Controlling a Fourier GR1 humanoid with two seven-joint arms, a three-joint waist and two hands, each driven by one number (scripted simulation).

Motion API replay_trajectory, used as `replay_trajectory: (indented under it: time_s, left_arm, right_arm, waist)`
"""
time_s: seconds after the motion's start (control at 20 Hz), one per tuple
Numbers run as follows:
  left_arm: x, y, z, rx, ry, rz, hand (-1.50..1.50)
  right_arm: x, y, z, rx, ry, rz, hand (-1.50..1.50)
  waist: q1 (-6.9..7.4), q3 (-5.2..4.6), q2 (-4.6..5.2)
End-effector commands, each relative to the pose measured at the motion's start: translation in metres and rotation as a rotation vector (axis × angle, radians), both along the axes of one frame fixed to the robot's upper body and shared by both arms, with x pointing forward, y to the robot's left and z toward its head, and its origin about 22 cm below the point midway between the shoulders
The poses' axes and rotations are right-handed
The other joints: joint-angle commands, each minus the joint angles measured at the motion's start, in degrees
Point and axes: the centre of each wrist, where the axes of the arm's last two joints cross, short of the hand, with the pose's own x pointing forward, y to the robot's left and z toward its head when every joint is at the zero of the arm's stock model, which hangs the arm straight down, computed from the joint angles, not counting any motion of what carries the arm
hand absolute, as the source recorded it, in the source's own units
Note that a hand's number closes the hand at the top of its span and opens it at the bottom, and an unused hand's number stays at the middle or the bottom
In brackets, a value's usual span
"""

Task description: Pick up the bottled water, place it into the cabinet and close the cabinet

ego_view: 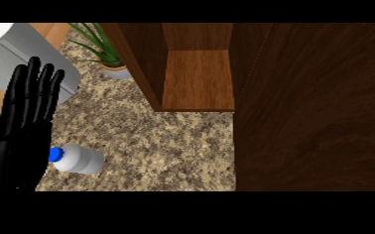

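Head view — bottle (79,159) partly behind robot hand (28,110)

1. I count one water bottle (79,159), standing upright on the counter (168,144), with one blue cap (55,154).
2. I see one wooden cabinet (198,79), with one door (307,109) standing open at its right.
3. One potted plant (106,54) stands left of the cabinet.
4. One grey appliance (33,54) sits at the upper left.
5. One black hand (29,104) shows, at my left edge.
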Motion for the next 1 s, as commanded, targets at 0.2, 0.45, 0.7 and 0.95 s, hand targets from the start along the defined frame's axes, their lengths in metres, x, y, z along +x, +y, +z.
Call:
replay_trajectory:
  time_s: [0.2,0.45,0.7,0.95]
  left_arm:
    - [-0.028,0.07,0.008,0.02,-0.025,-0.325,-1.5]
    - [-0.042,0.099,-0.015,-0.134,0.195,-0.495,-1.5]
    - [-0.06,0.166,0.004,-0.147,0.197,-0.513,-1.5]
    - [-0.088,0.216,0.006,-0.182,0.239,-0.501,-1.5]
  right_arm:
    - [-0.03,-0.001,-0.002,-0.007,0.025,0.034,-1.5]
    - [-0.038,0.022,-0.003,0.03,0.115,0.249,-1.5]
    - [-0.072,0.029,0.018,0.041,0.134,0.296,-1.5]
    - [-0.068,0.042,0.034,0.026,0.138,0.29,-1.5]
  waist:
    - [0.07,-2.04,0.98]
    - [0.96,-1.98,1.07]
    - [-0.16,-1.88,1.19]
    - [0.13,-1.86,1.47]
